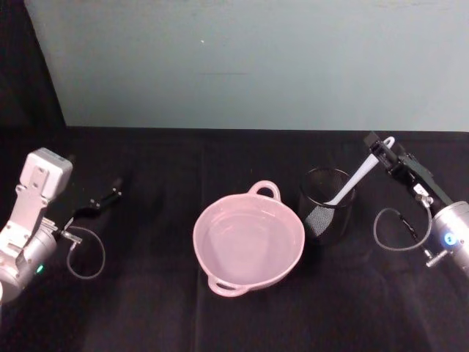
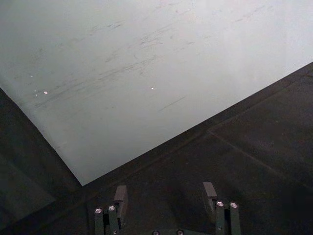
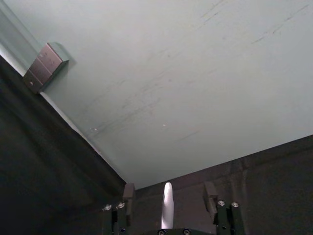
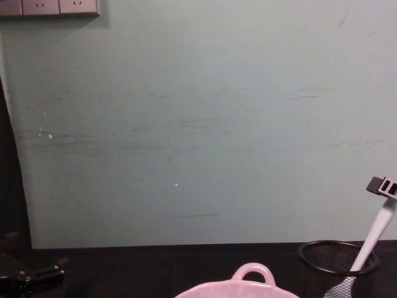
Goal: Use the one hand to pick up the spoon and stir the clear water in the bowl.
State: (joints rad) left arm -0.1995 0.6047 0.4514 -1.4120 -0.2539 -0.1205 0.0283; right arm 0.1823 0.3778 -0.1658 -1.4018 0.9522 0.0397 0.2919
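Observation:
The white spoon (image 1: pixel 353 182) stands tilted in a black wire-mesh cup (image 1: pixel 326 213), head down and handle up to the right. My right gripper (image 1: pixel 384 149) is at the handle's top end. In the right wrist view the spoon handle (image 3: pixel 167 205) rises between the fingers of the right gripper (image 3: pixel 168 193), with a gap on each side, so the gripper is open. The pale pink bowl (image 1: pixel 201 227) sits at the table's middle, left of the cup, with clear water in it. My left gripper (image 1: pixel 108 196) rests open at the far left.
A black cloth covers the table, and a pale green wall (image 1: pixel 256 66) runs along its back edge. In the chest view the bowl's loop handle (image 4: pixel 253 272) and the mesh cup (image 4: pixel 338 261) show low down, with the spoon (image 4: pixel 375 233) leaning right.

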